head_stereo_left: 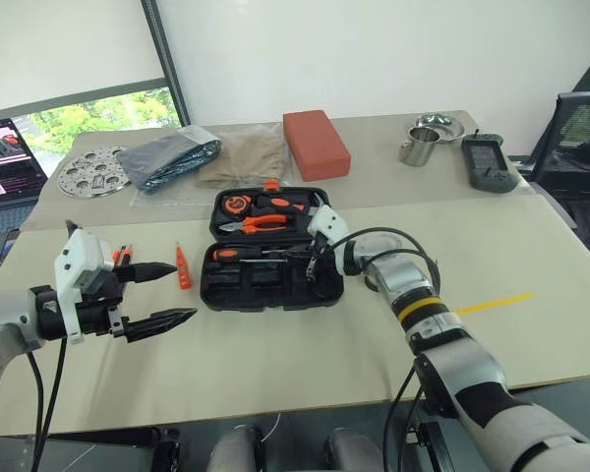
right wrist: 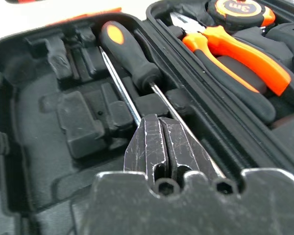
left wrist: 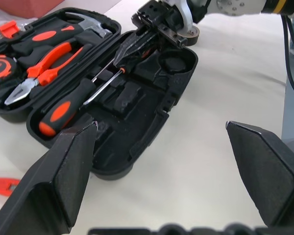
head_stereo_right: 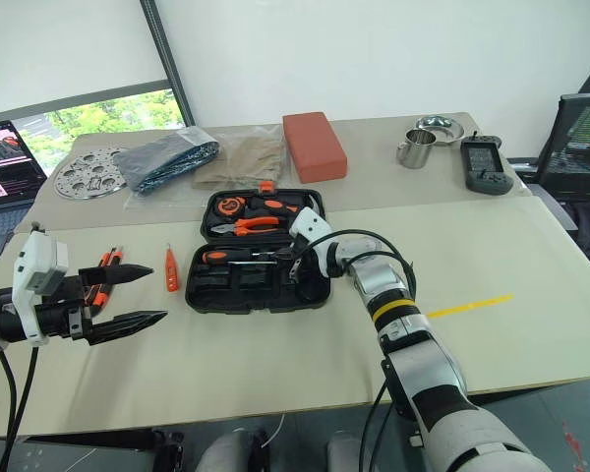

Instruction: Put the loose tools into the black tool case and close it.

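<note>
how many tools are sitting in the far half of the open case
3 in the far half of the black tool case: a tape measure at its left end, pliers along the hinge side, and a hammer behind them. Something small could be hidden underneath.

Table (head_stereo_left: 275,364): beige top, wide; a second beige surface butts against its far edge. Yellow tape strip (head_stereo_left: 494,303) on the near top, right side.
Wall (head_stereo_left: 374,49): plain white, behind the tables.
Window (head_stereo_left: 98,118): far left, green foliage outside, daylight entering; dark slanted frame post (head_stereo_left: 165,59) beside it.
Laptop (head_stereo_left: 8,162): far left, screen lit.
Chair (head_stereo_left: 580,147): black, office type, far right.
Far surface holds: perforated metal disc (head_stereo_left: 91,172), grey bag (head_stereo_left: 167,157), tan cloth (head_stereo_left: 241,155), red block (head_stereo_left: 316,144), steel cup (head_stereo_left: 421,147), steel bowl (head_stereo_left: 439,125), black handheld device (head_stereo_left: 488,163).
</note>
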Available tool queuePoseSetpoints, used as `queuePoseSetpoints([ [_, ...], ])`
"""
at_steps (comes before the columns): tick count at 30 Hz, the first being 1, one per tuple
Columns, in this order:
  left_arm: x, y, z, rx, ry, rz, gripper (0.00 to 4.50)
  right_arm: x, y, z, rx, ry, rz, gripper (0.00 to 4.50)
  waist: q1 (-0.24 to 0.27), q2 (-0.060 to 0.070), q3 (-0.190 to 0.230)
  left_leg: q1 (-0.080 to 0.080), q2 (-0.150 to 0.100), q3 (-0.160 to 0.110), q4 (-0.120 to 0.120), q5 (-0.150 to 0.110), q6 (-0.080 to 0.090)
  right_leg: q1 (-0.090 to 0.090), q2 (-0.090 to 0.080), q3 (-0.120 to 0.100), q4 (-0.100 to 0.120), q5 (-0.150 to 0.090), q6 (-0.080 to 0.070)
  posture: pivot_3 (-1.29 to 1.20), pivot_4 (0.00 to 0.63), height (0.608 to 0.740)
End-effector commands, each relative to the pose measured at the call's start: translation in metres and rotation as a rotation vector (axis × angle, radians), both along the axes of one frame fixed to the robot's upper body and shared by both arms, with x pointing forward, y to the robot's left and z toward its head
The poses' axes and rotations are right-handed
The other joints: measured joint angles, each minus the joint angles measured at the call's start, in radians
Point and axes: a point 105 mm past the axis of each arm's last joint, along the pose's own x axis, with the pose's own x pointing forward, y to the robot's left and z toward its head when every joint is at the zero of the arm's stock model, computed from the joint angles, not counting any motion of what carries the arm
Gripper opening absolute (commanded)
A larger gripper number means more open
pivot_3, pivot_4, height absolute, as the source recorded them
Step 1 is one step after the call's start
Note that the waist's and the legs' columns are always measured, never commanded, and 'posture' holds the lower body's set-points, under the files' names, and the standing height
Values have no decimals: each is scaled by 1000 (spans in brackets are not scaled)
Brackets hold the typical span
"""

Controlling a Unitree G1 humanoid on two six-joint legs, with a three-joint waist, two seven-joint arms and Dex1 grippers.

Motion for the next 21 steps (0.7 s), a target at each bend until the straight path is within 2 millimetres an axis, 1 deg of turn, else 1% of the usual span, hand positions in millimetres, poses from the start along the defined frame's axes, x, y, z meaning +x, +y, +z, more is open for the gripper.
queuePoseSetpoints([
  [1,-2,0,11,14,-60,2,4500,-9,-14,-36,-162,104,-8,29,1,-1,0,1,0,0,0,0,0,0,0,0,0,0,0,0,150,740],
  [3,-2,1,10,12,-58,6,4500,-12,-17,-44,-207,108,-7,29,1,-1,-2,2,0,0,0,0,0,0,-1,0,0,0,0,0,150,740],
  [5,-2,1,10,8,-62,13,4500,-11,-17,-43,-204,92,-27,29,2,-3,-3,3,0,0,0,-1,0,0,-2,0,0,0,0,0,150,740],
  [7,0,3,10,1,-71,40,4500,-5,-9,-24,-96,48,-48,29,2,-5,-5,3,0,0,-1,-1,0,0,-3,0,0,0,-1,0,150,740],
  [9,0,6,8,-6,-74,68,4500,-5,-2,0,10,-24,-2,29,1,-5,-5,3,0,0,-1,-1,0,0,-3,0,0,0,-1,0,150,740],
  [11,1,11,4,-8,-85,125,4500,-3,-3,19,68,-86,14,29,1,-5,-5,0,0,0,-1,-1,0,2,-3,0,0,0,-1,0,150,740],
  [13,2,16,-1,-7,-98,182,4500,-6,-6,34,119,-122,35,592,1,-5,-4,-2,1,0,-1,-1,0,-1,-3,0,0,0,-1,0,150,740],
  [15,5,24,-5,-7,-120,263,4500,-12,-8,47,172,-150,73,1021,1,-5,-4,-4,0,0,-2,-1,0,-2,-3,0,0,0,-1,0,150,740],
  [17,11,39,-9,11,-173,400,4500,-19,-12,62,229,-166,93,1800,2,-5,-4,-4,1,0,-2,-1,0,-2,-3,0,-1,0,-1,0,150,740],
  [18,14,47,-10,19,-196,465,4500,-23,-13,67,245,-175,110,2037,1,-5,-4,-4,1,0,-2,-1,0,-2,-3,1,-2,0,-1,0,150,740],
  [19,18,59,-11,27,-229,564,4500,-29,-14,73,264,-175,132,2475,0,-5,-3,-4,1,0,-2,-1,0,-2,-3,1,-2,0,-1,0,150,740],
  [21,26,80,-13,30,-269,740,4500,-43,-15,83,299,-174,180,3136,2,-5,-3,-4,3,0,-2,-1,0,-1,-2,1,-3,0,-1,0,150,740],
])
